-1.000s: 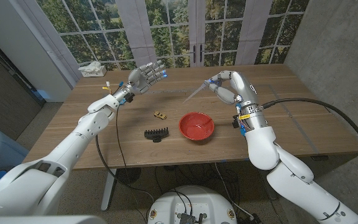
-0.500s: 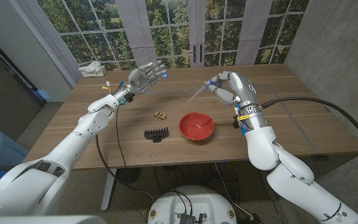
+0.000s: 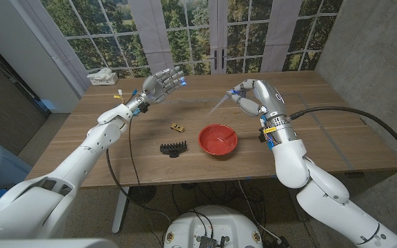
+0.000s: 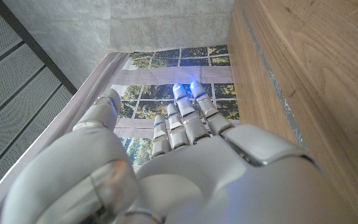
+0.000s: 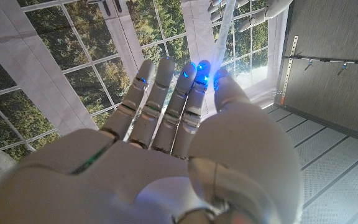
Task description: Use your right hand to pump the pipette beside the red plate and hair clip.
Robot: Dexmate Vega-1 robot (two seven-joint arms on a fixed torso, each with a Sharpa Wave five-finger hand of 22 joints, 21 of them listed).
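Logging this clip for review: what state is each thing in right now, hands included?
right hand: raised above the table, holds the pipette
pipette: lifted, tip slanting down toward the table
left hand: raised, fingers apart, holds nothing
red plate: upright on the table, looks empty
hair clip: lying on the table, left of the plate
small tan object: lying on the table

**Three small obstacles cluster mid-surface, open wood all around**

A red plate [image 3: 218, 140], a black hair clip [image 3: 174, 147] and a small tan object [image 3: 178, 127] sit close together at the middle of the surface [image 3: 336, 138]. Bare wood runs wide to either side and toward the windows. A white tissue box [image 3: 102, 76] occupies the far left corner. Both raised hands hang above the wood, well apart.
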